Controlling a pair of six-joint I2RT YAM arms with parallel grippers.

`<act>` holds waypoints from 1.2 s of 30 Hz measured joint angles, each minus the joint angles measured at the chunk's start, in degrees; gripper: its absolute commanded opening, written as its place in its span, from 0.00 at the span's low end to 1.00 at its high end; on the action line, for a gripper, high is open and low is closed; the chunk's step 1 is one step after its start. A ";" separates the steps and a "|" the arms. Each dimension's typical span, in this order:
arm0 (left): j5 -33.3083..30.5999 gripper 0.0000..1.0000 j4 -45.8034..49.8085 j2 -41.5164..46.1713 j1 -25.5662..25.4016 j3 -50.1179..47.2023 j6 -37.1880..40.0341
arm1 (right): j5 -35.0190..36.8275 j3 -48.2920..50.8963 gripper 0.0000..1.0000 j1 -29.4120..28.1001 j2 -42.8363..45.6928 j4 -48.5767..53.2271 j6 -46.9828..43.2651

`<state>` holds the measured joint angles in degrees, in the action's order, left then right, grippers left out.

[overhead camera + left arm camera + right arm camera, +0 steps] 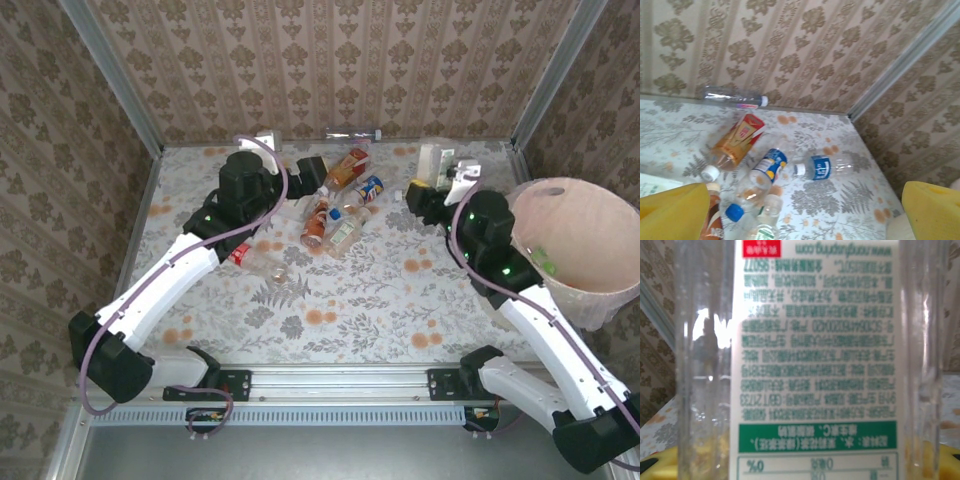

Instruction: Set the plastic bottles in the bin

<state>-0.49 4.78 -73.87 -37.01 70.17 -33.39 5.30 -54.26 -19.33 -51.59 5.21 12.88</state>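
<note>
The right gripper [440, 180], just left of the bin [600, 215], was clamped on an upright white-label bottle [434, 160]. The bottle's green-and-white print sat hard against the wrist camera, with a yellow pad [657, 462] at its foot.

Well left of the bin, the left gripper [802, 202] stood with its jaws spread wide and nothing between them. It was poised at a heap [340, 205] of loose bottles lying on the flowered table [400, 300].

In the heap lay an orange-label bottle [737, 140], a blue-and-yellow bottle [767, 167] and a blue-label bottle [820, 167], the last on the side nearest the bin. A brown-label bottle [735, 212] lay closest to the open jaws.

A clear bottle [735, 97] lay against the wall [805, 55], left of the bin and farther back. A red-label bottle [243, 254] lay beyond the heap from the bin, partly under the left arm [170, 285].

The right arm [500, 260] ran along the bin's left side, overlapping its rim in the overhead view. The bin was lined with a thin clear bag [600, 305].
</note>
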 measured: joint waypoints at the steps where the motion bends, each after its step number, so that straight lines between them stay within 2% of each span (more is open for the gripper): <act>1: -0.52 1.00 0.17 -0.04 0.13 -0.09 0.00 | 0.02 -1.44 0.41 0.72 -0.13 1.25 -0.46; 7: -1.97 1.00 0.87 -0.68 0.90 -0.09 -0.07 | 1.01 -10.75 0.42 5.31 -0.37 10.47 -3.26; 14: -2.10 1.00 3.39 -4.24 3.34 0.00 -2.19 | 8.74 -16.83 0.41 10.40 0.37 19.82 -5.27; 22: 1.62 1.00 4.52 -7.23 6.71 0.46 -5.68 | 14.12 -18.03 0.40 20.85 3.91 29.75 -4.48; 28: 6.32 1.00 6.45 -10.08 8.81 2.71 -7.41 | 20.44 -19.02 0.43 24.65 4.13 37.81 -3.74; 31: 9.44 1.00 7.56 -12.52 10.21 4.87 -8.39 | 20.63 -16.41 0.43 28.96 5.68 39.45 -3.72; 36: 14.29 1.00 9.55 -14.93 13.18 7.23 -10.54 | 19.32 -14.49 0.44 40.70 5.49 41.66 -3.80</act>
<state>13.80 14.33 -88.79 -23.83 77.41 -43.92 24.62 -68.75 21.37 -46.11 46.87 9.08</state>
